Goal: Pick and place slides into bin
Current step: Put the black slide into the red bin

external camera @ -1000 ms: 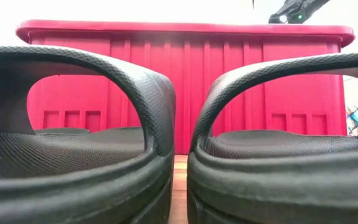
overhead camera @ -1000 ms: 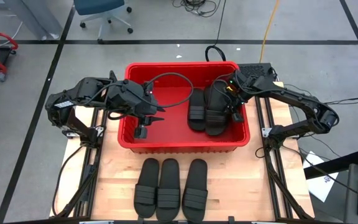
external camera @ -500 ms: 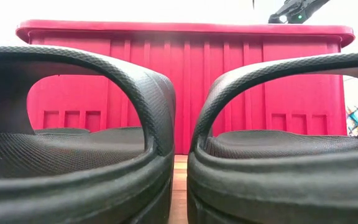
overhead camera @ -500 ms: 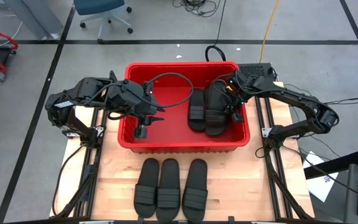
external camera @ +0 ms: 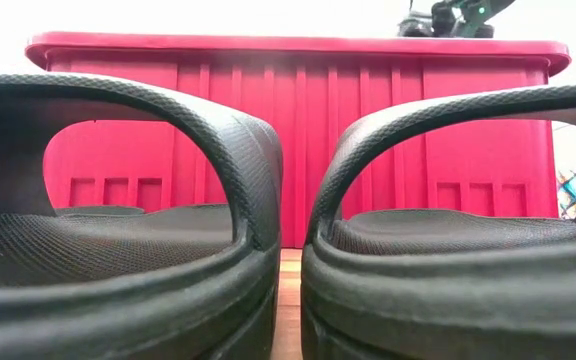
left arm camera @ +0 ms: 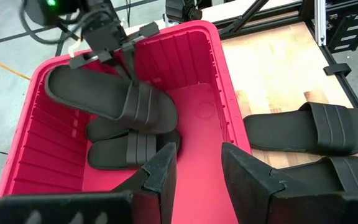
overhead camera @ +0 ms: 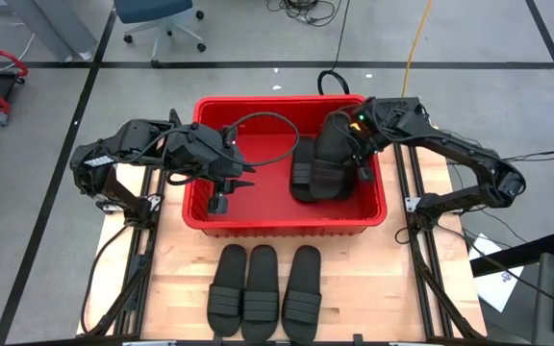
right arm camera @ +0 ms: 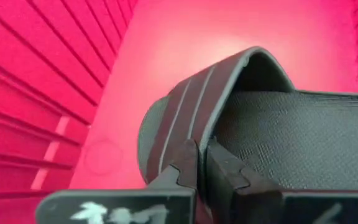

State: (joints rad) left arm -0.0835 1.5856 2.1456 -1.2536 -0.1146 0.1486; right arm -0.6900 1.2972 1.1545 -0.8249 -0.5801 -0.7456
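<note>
1. Lifted slide (overhead camera: pixel 327 154): it now hangs tilted above the two slides lying on the bin floor (left arm camera: pixel 129 146); a second ago it lay down among them at the bin's right side.
2. Right end effector (overhead camera: pixel 354 130): clamped shut on the side of the lifted slide, at its strap, it has risen and drawn back toward the far wall of the bin (overhead camera: pixel 200 217). The right wrist view shows both dark fingers (right arm camera: pixel 188 163) pinched together on the strap's edge.
3. Meaning, as a judgement: this slide is being repositioned inside the bin, not yet released, so three of six slides are in or over it.
4. Left end effector (overhead camera: pixel 221 197): hovers unmoved over the bin's left half, fingers parted and holding nothing.
5. Remaining slides (overhead camera: pixel 263 291): three lie side by side on the table (overhead camera: pixel 373 279), in front of the bin, untouched.
</note>
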